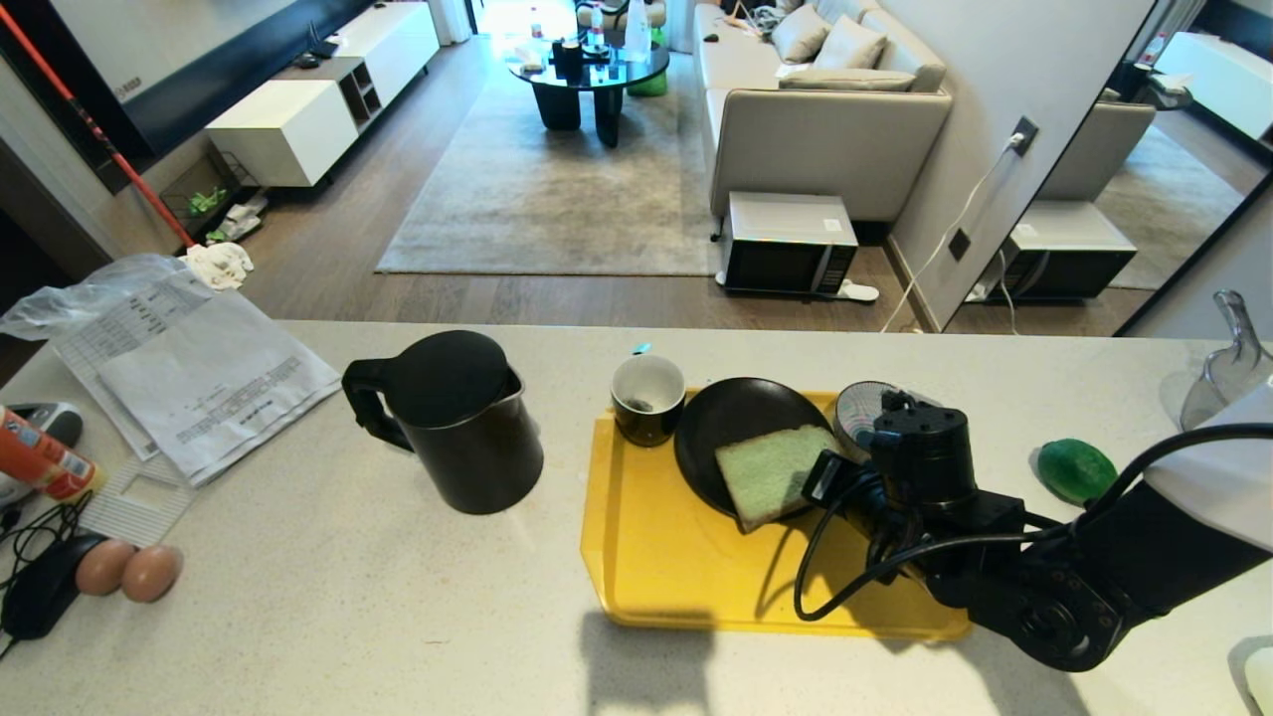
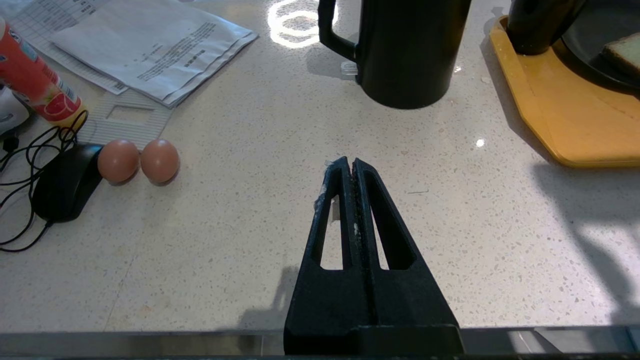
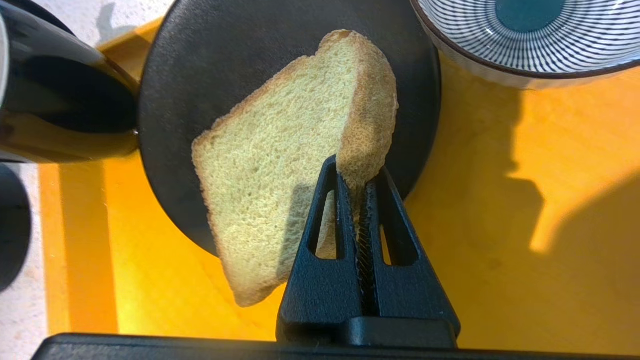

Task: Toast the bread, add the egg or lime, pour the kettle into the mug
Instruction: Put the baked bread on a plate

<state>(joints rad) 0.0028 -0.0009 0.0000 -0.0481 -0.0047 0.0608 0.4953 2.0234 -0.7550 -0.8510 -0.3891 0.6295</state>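
My right pincer point(image 3: 356, 182) is clamping the bread point(image 3: 280, 165) by its crust edge, fingers point(image 3: 334, 210) pinched tight on the slice's near corner. The bread is tilting up off the black plate point(image 3: 215, 60), its far side over the plate and its low corner hanging over the yellow tray point(image 3: 500, 210). From the head camera my right arm is reaching in from the right over the tray, and the bread point(image 1: 771, 472) is showing just left of the wrist, on the plate point(image 1: 731, 423).

The mug point(image 1: 647, 398) is sitting on the tray's far left corner, touching or just beside the plate. The striped bowl point(image 1: 857, 413) is standing behind my wrist, on the plate's right. The lime point(image 1: 1076, 470) is lying on the counter point(image 1: 328, 597) to the right of the tray, apart from it. The kettle point(image 1: 457, 423) is standing upright on the counter left of the tray, handle pointing left.

My left pincer point(image 2: 352, 165) is hanging shut and empty over bare counter, near the kettle point(image 2: 410, 50). Two brown eggs point(image 2: 138, 160) are lying touching each other far left, beside a black mouse point(image 2: 65, 182). Papers point(image 1: 189, 368) are lying behind them.
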